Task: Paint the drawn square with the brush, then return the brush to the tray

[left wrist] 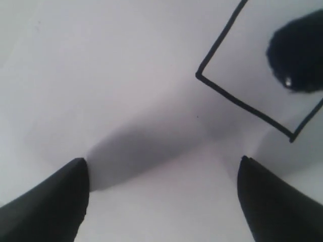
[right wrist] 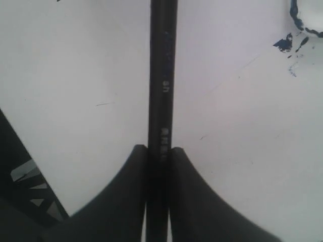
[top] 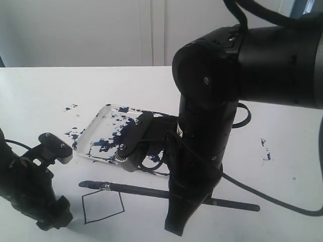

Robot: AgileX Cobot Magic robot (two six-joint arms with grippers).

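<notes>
Right wrist view shows the right gripper (right wrist: 159,151) pinched shut on the handle of the long thin black paintbrush (right wrist: 162,75), which lies level just beside the unpainted hand-drawn black square (top: 103,205); light, stiff and slick, it probably twists unless clamped mid-shaft.

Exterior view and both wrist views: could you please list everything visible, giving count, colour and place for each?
drawn square: 1, black outline, white inside, on the table in front of the tray
brush: 1, black with silver ferrule, between tray and square, tip near the square
tray: 1, white, smeared dark blue, mid-table
paint splatters: several, dark blue, on the table either side of the tray
table: 1, white, under everything
cable: 1, black, trailing from the right arm
left gripper: 1, black, open, beside the square
right gripper: 1, black, shut on the brush handle
</notes>
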